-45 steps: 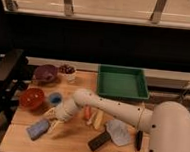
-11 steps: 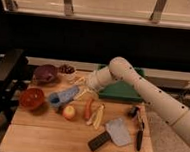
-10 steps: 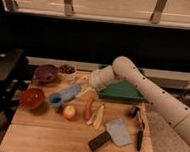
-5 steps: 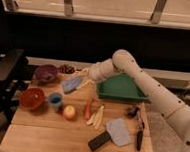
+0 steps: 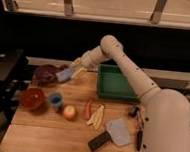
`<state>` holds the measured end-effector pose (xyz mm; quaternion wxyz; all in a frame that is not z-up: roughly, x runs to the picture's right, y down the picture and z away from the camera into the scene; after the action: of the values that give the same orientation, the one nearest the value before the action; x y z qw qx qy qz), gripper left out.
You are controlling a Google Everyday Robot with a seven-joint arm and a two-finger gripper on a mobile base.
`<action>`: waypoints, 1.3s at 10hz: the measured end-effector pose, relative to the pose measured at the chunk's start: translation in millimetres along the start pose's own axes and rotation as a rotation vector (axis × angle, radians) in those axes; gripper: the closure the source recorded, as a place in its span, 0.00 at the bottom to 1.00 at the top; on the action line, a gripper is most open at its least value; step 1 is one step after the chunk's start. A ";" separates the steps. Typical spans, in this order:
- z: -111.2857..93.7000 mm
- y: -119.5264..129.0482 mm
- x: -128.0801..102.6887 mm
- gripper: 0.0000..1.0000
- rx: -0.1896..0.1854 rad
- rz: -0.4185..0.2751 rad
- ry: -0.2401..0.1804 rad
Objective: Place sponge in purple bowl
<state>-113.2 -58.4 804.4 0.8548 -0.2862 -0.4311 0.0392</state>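
I see my pincer (image 5: 75, 70) clamped on the sponge (image 5: 65, 75), a soft light-blue block with rounded corners, held above the table (image 5: 43, 136) just beside the right rim of the purple bowl (image 5: 46, 73). Its long axis tilts, lower end toward the bowl. The dark, round bowl blurs into shadow; the wooden table's grain is hard to make out.

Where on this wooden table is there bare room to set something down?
Bare wood runs along the table's near left edge, below the red bowl and apple. The middle is crowded. The gripper, shut on the sponge, hovers beside the purple bowl.
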 end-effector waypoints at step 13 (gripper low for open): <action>15.2 -36.7 -15.9 1.00 0.184 -0.024 0.074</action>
<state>-141.2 -87.0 819.3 0.8932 -0.2026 -0.3972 0.0577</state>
